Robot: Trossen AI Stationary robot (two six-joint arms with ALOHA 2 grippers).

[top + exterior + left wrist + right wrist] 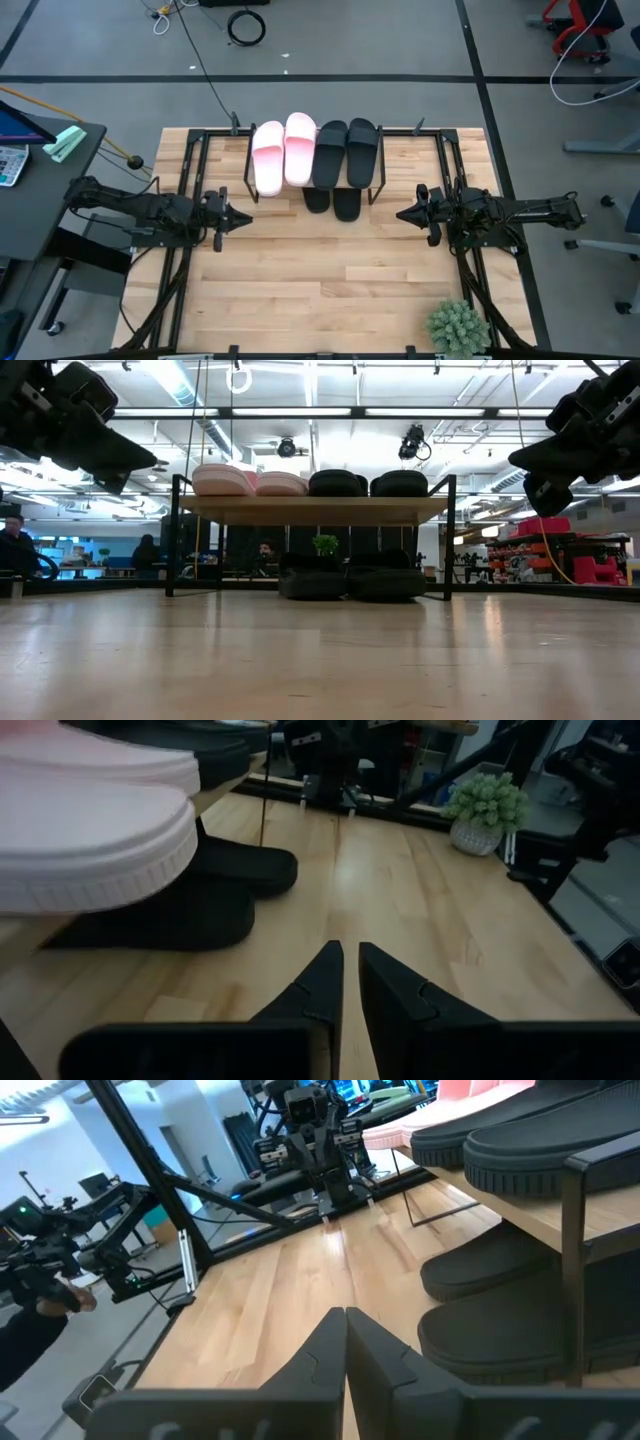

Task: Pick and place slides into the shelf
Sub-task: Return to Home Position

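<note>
1. Slides are all at the low shelf (315, 509), a light wooden plank on thin black wire legs, standing at the far middle of the pale wooden table (330, 290).
2. On the plank I see four in a row, side by side: a pale pink rubber slide (268, 160) at the left end, a second pink slide (300, 145) touching it, then a matte black rubber slide (331, 150) and another top black slide (362, 148) at the right end.
3. Under the plank, on the table, two more lie side by side: a lower left black slide (317, 199) and a lower right black slide (347, 205). Both poke out past the shelf's near edge in the high view.
4. Left gripper (247, 218) hovers above the table near the shelf's left front corner and points toward the centre. In my left wrist view its fingers (320, 990) are nearly together with only a thin slit between them, holding nothing.
5. Right gripper (401, 213) mirrors it off the right front corner, also up in the air in the low view. Its fingers (320, 1355) are pressed tip to tip, empty.
6. Neither gripper touches the shelf or any slide.
7. Small green spiky plant in a pale pot (458, 328) sits at the table's near right edge, well apart from the shelf.
8. A person in dark clothing (15, 545) shows in the room behind, at the far left of the low view.
</note>
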